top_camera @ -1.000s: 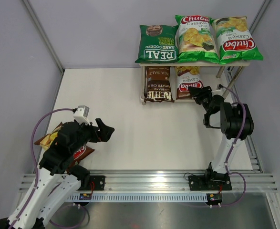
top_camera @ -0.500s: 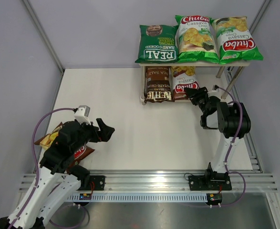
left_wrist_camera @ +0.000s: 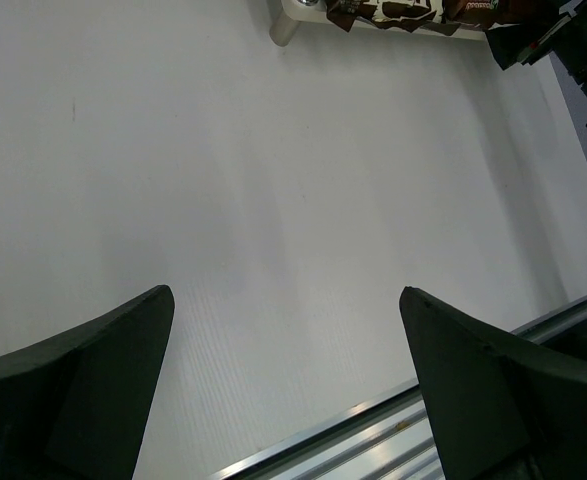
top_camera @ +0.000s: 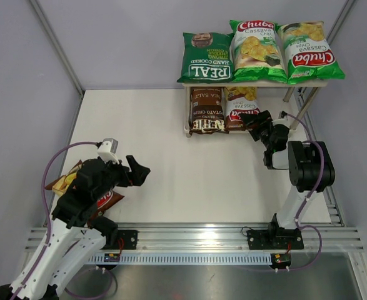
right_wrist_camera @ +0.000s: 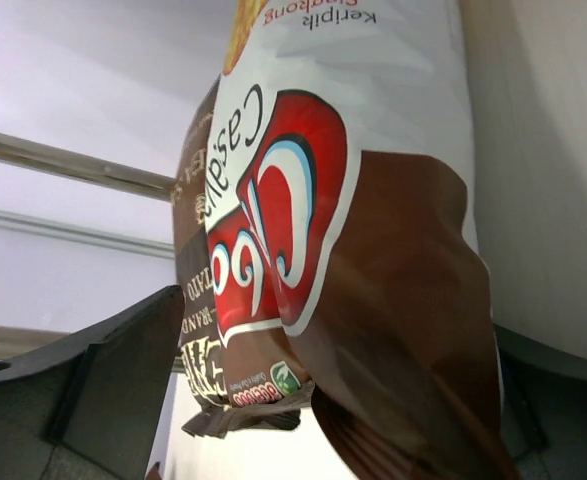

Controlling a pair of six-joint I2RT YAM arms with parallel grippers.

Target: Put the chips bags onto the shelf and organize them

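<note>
Risk: brown-red Chuba bag (right_wrist_camera: 373,300) shoved askew into Kettle bag (top_camera: 207,110) by spread right fingers (right_wrist_camera: 103,370); left fingers (left_wrist_camera: 83,380) apart, empty.

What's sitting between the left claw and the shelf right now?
Nothing: only bare table between the left claw and the shelf, clearest in the top external view.

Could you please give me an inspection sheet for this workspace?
Surface: white table.
Job's things: shelf holds REAL bag and two light green Chuba bags on top, Kettle bag and brown-red Chuba bag below; sixth bag lies under the left arm.
Clutter: nothing seen.
End effectors: left end effector open, empty; right end effector open, flanking the brown-red Chuba bag.
Cables: purple cables loop along both arms.
Surroundings: grey walls, aluminium rail at near edge.
</note>
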